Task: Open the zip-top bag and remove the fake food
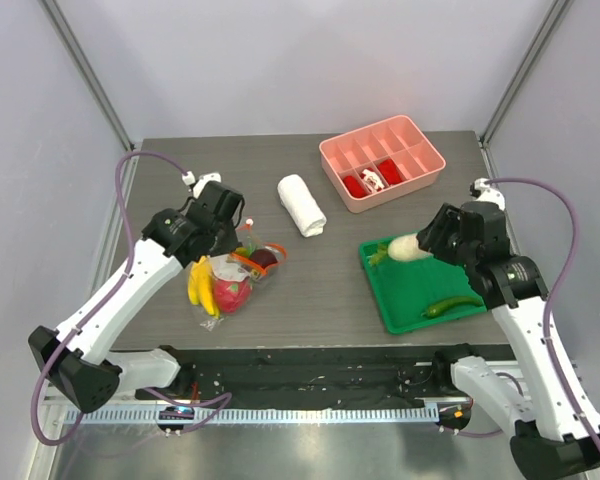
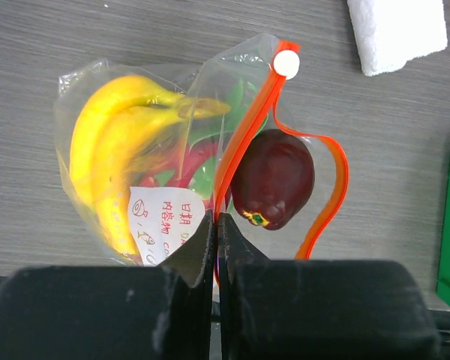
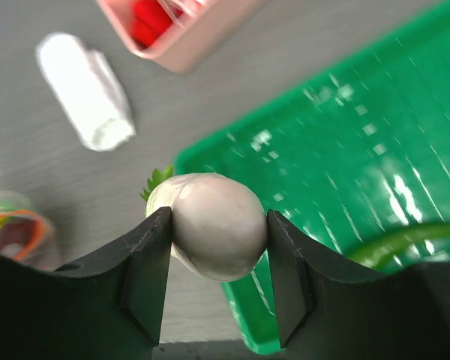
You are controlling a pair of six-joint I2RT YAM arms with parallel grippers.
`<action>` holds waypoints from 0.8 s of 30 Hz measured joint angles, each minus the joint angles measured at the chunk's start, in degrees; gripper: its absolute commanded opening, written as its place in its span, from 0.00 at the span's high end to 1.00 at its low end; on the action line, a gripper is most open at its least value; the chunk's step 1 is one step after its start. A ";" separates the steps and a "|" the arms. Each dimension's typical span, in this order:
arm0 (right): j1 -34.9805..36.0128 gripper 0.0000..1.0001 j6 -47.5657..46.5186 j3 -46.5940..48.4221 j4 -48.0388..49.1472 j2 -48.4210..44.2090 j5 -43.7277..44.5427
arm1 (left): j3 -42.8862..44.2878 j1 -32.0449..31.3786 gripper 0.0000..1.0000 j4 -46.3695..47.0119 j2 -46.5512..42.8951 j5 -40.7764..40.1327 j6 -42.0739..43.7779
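The zip-top bag [image 2: 244,64] lay open left of centre, its edge pinched in the clenched left gripper [image 2: 216,225], with the banana [image 2: 112,157] and dragon fruit [image 1: 230,292] inside and the dark red fruit [image 2: 274,180] at its mouth; the green pepper [image 1: 450,306] lay on the green tray [image 3: 375,112], and the right gripper [image 3: 219,217] grasped the white vegetable [image 3: 214,244] at the tray's corner.

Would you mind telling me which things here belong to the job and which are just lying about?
Job: bag, banana, dark red fruit, dragon fruit, white vegetable, pepper, green tray.
Lying about: towel, pink tray with its red pieces.
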 measured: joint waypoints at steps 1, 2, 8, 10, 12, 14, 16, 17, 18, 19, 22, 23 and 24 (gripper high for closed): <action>-1.31 0.99 -0.26 -1.18 -0.94 0.33 -0.31 | -0.39 0.00 1.00 0.11 -0.46 0.42 0.00; -3.04 0.99 -0.52 -2.45 -2.27 1.07 -0.96 | -0.50 0.00 1.00 0.09 -0.76 0.74 0.04; -12.13 0.95 -1.53 -11.08 -3.21 9.64 -9.22 | -0.46 0.09 1.00 1.03 -1.33 2.67 1.31; -14.60 0.71 -2.27 -12.81 -2.91 11.98 -11.41 | -0.35 0.09 1.00 1.05 -1.33 3.21 1.68; -16.13 0.62 -2.89 -13.11 -1.88 14.62 -12.41 | -0.13 0.09 1.00 1.09 -1.33 3.78 2.14; -16.74 0.40 -3.89 -12.90 -0.46 17.70 -12.96 | 0.07 0.09 1.00 1.11 -1.33 4.33 2.67; -17.05 0.20 -4.79 -11.78 -0.02 22.27 -12.85 | 0.11 0.09 1.00 1.16 -1.33 4.76 2.91; -17.07 0.15 -5.09 -11.10 0.13 24.48 -12.04 | 0.15 0.09 1.00 1.16 -1.33 4.96 2.95; -17.07 0.04 -5.20 -10.49 -0.04 26.18 -10.91 | 0.17 0.09 1.00 1.18 -1.33 5.09 3.02; -17.07 0.00 -5.16 -9.92 -0.46 27.15 -9.86 | 0.20 0.09 1.00 1.18 -1.33 5.25 3.06; -17.07 0.00 -5.07 -6.95 -3.37 27.93 -5.44 | 0.20 0.09 1.00 1.40 -1.33 5.44 3.34; -16.87 0.01 -4.94 -5.09 -4.85 27.82 -4.11 | 0.20 0.09 1.00 1.42 -1.33 5.49 3.41; -16.57 0.00 -4.72 -3.61 -5.75 27.76 -3.26 | 0.20 0.09 1.00 1.49 -1.33 5.64 3.43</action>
